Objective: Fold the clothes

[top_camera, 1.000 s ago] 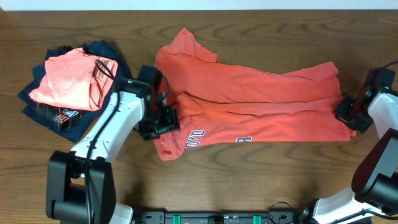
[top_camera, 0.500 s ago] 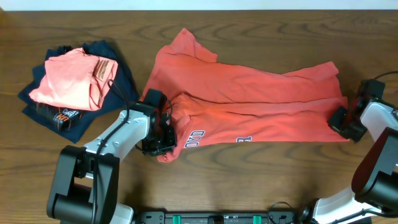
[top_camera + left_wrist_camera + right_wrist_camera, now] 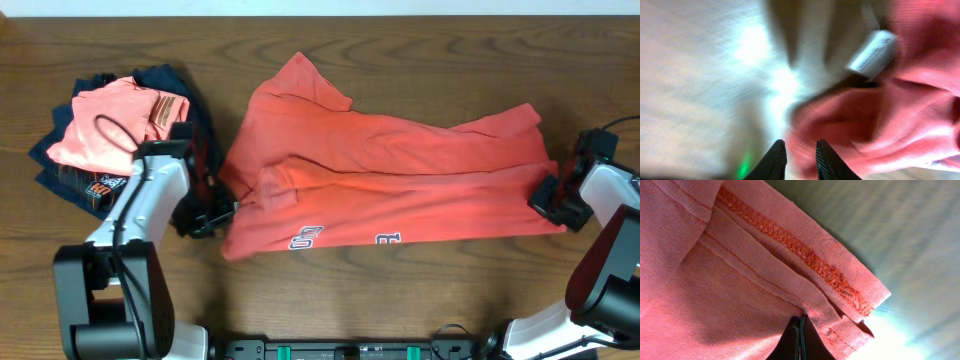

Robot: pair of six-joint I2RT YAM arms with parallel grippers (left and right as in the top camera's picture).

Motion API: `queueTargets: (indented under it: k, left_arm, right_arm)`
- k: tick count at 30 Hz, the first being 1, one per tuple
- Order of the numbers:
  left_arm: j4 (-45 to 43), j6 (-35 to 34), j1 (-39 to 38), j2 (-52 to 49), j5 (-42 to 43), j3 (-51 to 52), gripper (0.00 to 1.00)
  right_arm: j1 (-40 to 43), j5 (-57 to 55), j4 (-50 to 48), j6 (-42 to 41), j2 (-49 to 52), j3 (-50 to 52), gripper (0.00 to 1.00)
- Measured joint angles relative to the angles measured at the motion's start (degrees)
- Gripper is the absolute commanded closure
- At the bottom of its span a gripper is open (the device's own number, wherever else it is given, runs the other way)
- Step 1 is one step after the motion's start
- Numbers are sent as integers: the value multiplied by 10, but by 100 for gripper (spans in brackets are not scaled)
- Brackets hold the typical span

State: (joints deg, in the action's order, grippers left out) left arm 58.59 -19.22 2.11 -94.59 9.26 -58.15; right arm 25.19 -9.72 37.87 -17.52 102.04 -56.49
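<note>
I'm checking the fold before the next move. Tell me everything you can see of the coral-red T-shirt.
The coral-red T-shirt looks like soft knit cotton. It lies wrinkled and partly folded across the wooden table, collar end left, hem right. White dark-outlined lettering shows along its near edge, a white neck label at the collar. The left fingers hover by its collar end; the right fingers pinch its stitched hem.

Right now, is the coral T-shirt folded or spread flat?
Partly folded: the T-shirt is doubled lengthwise, one long crease running across it, lettering by the near edge; no crosswise fold yet.
</note>
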Motion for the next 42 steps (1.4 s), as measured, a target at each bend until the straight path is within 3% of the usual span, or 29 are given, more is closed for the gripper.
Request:
queueTargets:
  k: [8,12,17,30,32,33,42]
  left_arm:
    - [11,9,6,0,9,0,78]
    - [-25,49,3,0,92,-3,64]
    - [-74,76,-27,0,144,-6,60]
    - [-135,88,-67,-52,107,-6,61]
    - [-143,87,-67,-72,102,-6,87]
    - [-146,86,-67,-84,101,-6,94]
    - [-141,92,-43,-87,96,-19,94]
  right_arm:
    - [3,-28,5,0,0,3,99]
    - [3,-30,5,0,0,3,99]
    - [3,-30,5,0,0,3,98]
    - [3,-30,5,0,0,3,99]
    - [3,-30,5,0,0,3,99]
    - [3,-30,5,0,0,3,99]
    - [3,-30,5,0,0,3,99]
